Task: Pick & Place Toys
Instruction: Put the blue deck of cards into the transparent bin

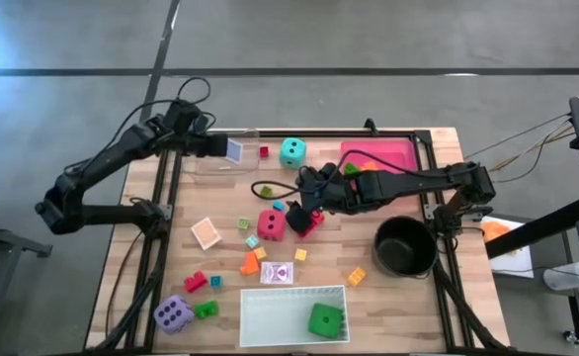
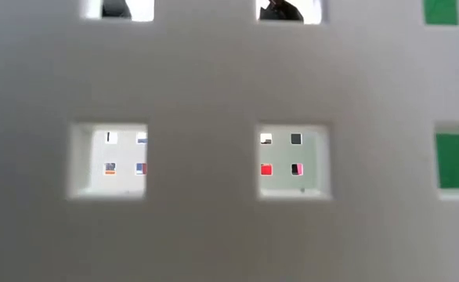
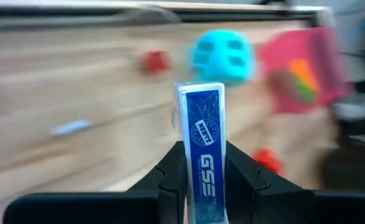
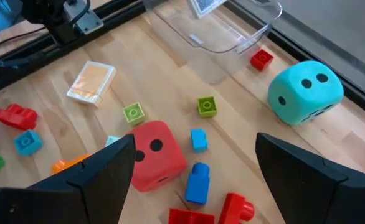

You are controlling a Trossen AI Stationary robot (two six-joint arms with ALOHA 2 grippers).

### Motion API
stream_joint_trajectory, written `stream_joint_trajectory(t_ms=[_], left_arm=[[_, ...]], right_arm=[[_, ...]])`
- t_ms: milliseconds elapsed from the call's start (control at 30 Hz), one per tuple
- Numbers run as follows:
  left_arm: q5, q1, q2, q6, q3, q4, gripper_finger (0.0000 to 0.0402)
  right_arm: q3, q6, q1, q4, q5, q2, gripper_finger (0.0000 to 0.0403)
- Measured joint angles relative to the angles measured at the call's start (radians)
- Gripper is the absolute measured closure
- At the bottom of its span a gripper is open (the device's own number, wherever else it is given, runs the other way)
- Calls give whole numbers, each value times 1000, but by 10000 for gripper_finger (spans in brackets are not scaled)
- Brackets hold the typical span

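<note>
Small blue-backed playing card is pinched upright between the left gripper fingers, long axis standing up out of the jaws, hanging over the clear plastic tray at the table's far left side; the coming drop looks to be straight down into that tray. Right gripper is spread wide and empty over mid-table, the red soft die lying just below and to one side of its gap, blue plastic blocks between the fingers. Teal soft die sits farther back, near the pink tray. Right arm is nearer the red die; left arm is busy with the card.
</note>
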Motion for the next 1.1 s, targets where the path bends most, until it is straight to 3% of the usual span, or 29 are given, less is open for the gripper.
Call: stream_joint_trajectory(t_ms=[233, 400, 533, 1100], left_arm=[[-255, -1, 16, 89, 8, -75, 336], [-377, -1, 23, 102, 8, -136, 336], [-395, -2, 70, 102, 6, -208, 336], [-456, 1, 331, 167, 0, -225, 336]], right_arm=[[0, 18, 8, -35, -1, 1, 80], [0, 18, 8, -40, -2, 1, 80], [0, 17, 8, -40, -2, 1, 80], [1, 17, 8, -40, -33, 2, 80]])
